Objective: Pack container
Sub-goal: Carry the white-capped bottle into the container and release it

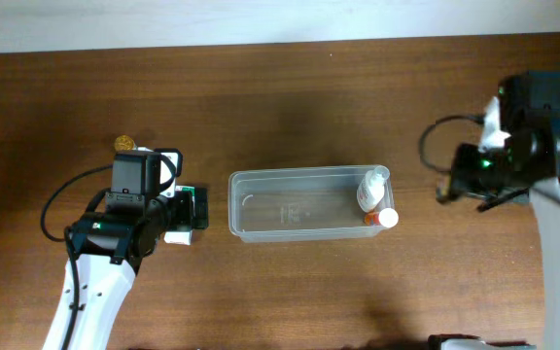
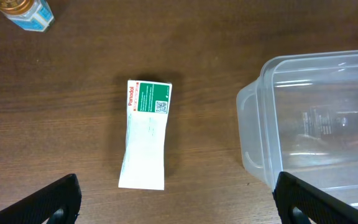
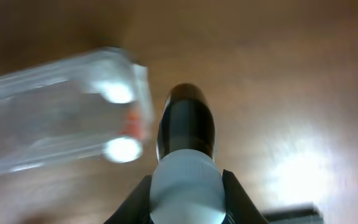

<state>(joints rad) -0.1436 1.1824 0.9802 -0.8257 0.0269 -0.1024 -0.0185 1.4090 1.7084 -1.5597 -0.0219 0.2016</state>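
The clear container lies mid-table. At its right end are a white bottle and an orange bottle with a white cap. My left gripper is open and empty just left of it. In the left wrist view the gripper hangs over a white and green medicine box lying flat on the table, with the container's rim at the right. My right gripper is right of the container. In the blurred right wrist view it is shut on a dark bottle with a white cap, with the container beyond.
A small gold-capped bottle stands behind the left arm and also shows in the left wrist view. The brown wooden table ends at a pale strip along the far side.
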